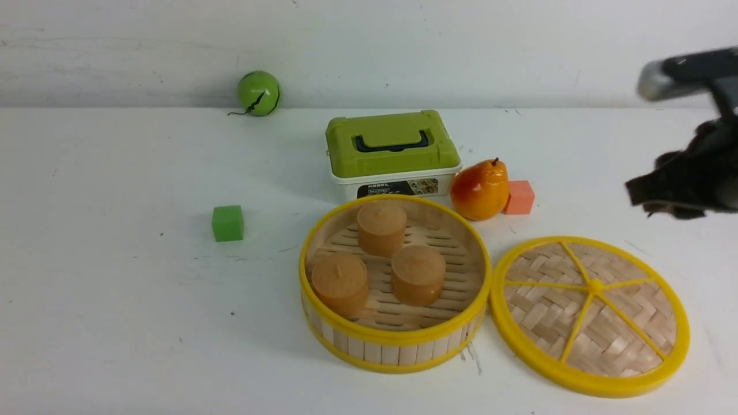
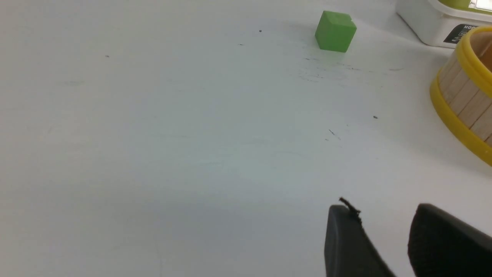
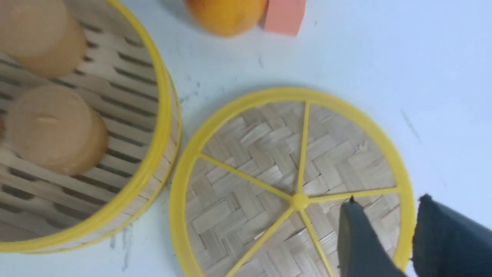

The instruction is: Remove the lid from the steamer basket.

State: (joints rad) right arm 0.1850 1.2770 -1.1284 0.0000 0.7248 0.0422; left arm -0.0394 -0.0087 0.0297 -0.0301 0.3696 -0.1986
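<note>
The white tabletop [image 1: 115, 288] carries everything. The lid [image 1: 588, 314] lies flat on it, spoked face up, just beside the steamer basket [image 1: 395, 340] on the robot's right. Their yellow rims are close, but I cannot tell whether they touch. The steamer basket stands open, showing three brown cylinders [image 1: 380, 227] on its slatted floor.

Going by this, the task looks essentially done: the lid is off and set down. At most, the right arm has to draw clear.

The right tool [image 3: 388, 200] hangs above the lid's outer part, jaws moderately apart with nothing between them. In the front view it shows blurred and well above the tabletop. The left tool [image 2: 380, 207] sits low over bare tabletop, apart from the steamer basket, jaws parted and empty.

Behind the steamer basket, the green-topped white box [image 1: 395, 153] bears a black label. Its white letters look like "MODEL"; the rest is too small to read. No other writing shows.
</note>
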